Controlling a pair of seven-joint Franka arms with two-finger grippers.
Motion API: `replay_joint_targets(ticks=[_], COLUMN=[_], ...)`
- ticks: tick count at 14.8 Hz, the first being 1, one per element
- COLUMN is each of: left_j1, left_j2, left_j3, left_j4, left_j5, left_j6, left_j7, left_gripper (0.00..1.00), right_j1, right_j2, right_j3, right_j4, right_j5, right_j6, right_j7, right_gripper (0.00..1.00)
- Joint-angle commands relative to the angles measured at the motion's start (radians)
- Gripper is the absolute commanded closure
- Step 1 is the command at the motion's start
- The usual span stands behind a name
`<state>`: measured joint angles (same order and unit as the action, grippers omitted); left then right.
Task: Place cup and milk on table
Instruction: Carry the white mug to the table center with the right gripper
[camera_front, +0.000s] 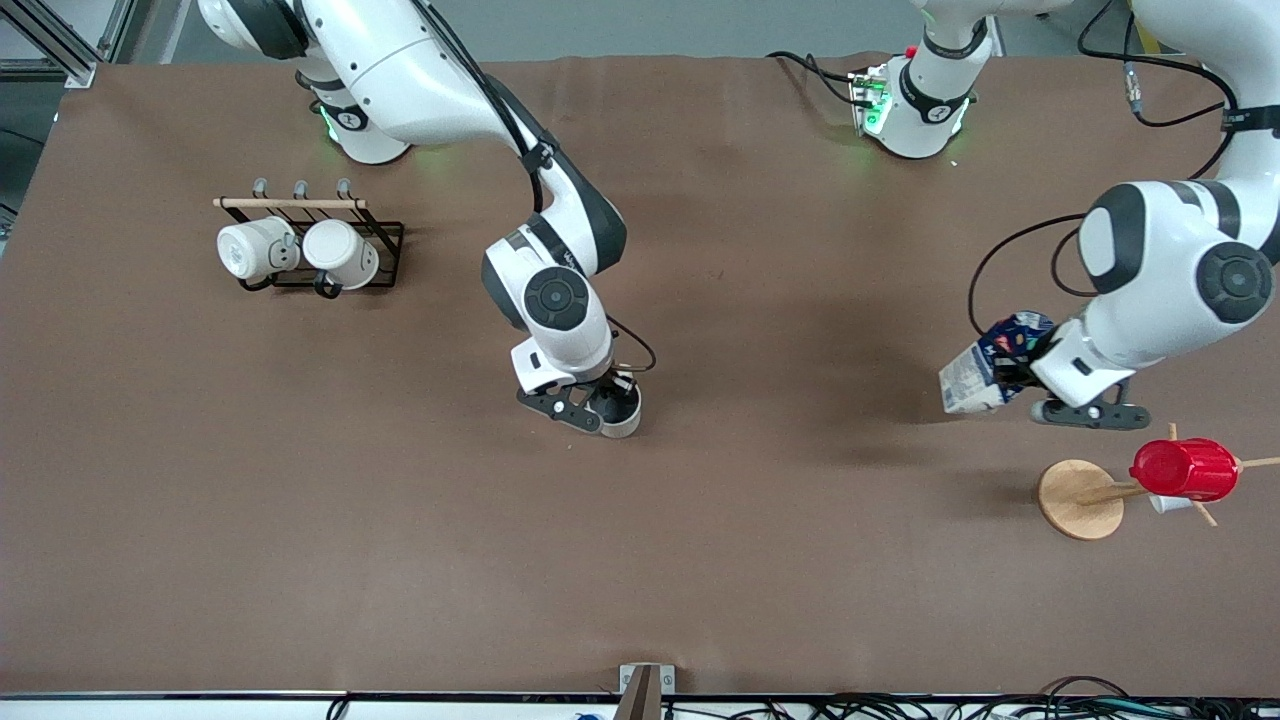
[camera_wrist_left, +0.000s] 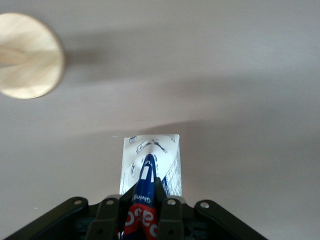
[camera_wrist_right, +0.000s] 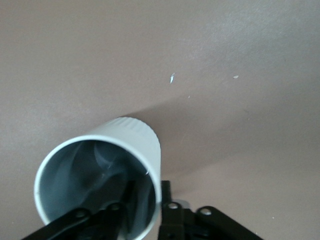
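We see the right arm reaching from its base down toward the middle of the brown, matte-covered table (camera_front: 700, 560), its wrist bent so the right gripper (camera_front: 603, 398) points down at the off-white mug with a grey inside (camera_front: 622, 412). In the right wrist view one finger (camera_wrist_right: 131, 207) sits inside the mug's rim and the other outside against its wall, the pair parted by clearly more than the wall's thickness; we cannot tell whether they are pressing on it. The mug stands upright, and whether its base touches the sheet we cannot tell. The left arm curls in from its end of the table with elbow raised, and the left gripper (camera_front: 1012, 378) is clamped tight on the gable top of the small dark blue and white milk carton (camera_front: 985, 370). The carton hangs tilted between the fingers (camera_wrist_left: 171, 216) over bare table, its white base pointing away from them. Near it stands a wooden cup tree with a round base (camera_front: 1079, 499) carrying a red ribbed cup (camera_front: 1186, 468). Toward the right arm's end, a black wire rack (camera_front: 385, 250) holds two white mugs (camera_front: 255, 248).
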<state>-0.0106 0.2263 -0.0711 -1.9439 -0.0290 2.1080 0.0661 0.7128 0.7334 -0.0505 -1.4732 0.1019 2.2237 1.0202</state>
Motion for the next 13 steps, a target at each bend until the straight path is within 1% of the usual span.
replay_joint_targets(ticks=[1, 2, 3, 5, 7, 8, 10, 12, 13], left_j1=[-0.002, -0.005, -0.009, -0.011, -0.018, -0.029, -0.048, -0.077, -0.090], left_j2=[-0.002, 0.007, 0.018, 0.079, 0.167, 0.223, 0.309, 0.381, 0.418], left_j3=[-0.082, -0.119, -0.159, -0.251, -0.332, -0.364, -0.418, -0.440, -0.449], left_j4=[0.051, 0.072, 0.091, 0.147, 0.241, 0.299, 0.394, 0.463, 0.515], left_j5=[0.021, 0.021, 0.021, 0.038, 0.092, 0.121, 0.158, 0.193, 0.198], left_j6=[-0.081, -0.092, -0.100, -0.102, -0.102, -0.102, -0.102, -0.103, -0.108], left_j7=[-0.040, -0.080, -0.138, -0.277, -0.401, -0.469, -0.537, -0.597, -0.607], left_gripper=[1.00, 1.00, 1.00, 1.00, 0.99, 0.99, 0.98, 0.97, 0.97], right_j1=[-0.001, -0.009, -0.015, -0.021, -0.058, -0.093, -0.191, -0.295, -0.340], right_j2=[-0.018, -0.041, -0.086, -0.193, -0.294, -0.340, -0.426, -0.506, -0.537], right_j3=[-0.012, -0.020, -0.035, -0.107, -0.169, -0.184, -0.186, -0.187, -0.186], right_j4=[0.016, 0.010, 0.005, 0.004, 0.004, 0.004, 0.004, 0.004, 0.004], right_j5=[0.001, -0.002, -0.011, -0.092, -0.114, -0.114, -0.114, -0.114, -0.114], right_j6=[-0.024, -0.032, -0.073, -0.180, -0.286, -0.332, -0.425, -0.478, -0.490], right_j7=[0.008, 0.001, -0.005, -0.063, -0.176, -0.230, -0.325, -0.414, -0.457], right_gripper=[0.00, 0.00, 0.00, 0.00, 0.00, 0.00, 0.00, 0.00, 0.00])
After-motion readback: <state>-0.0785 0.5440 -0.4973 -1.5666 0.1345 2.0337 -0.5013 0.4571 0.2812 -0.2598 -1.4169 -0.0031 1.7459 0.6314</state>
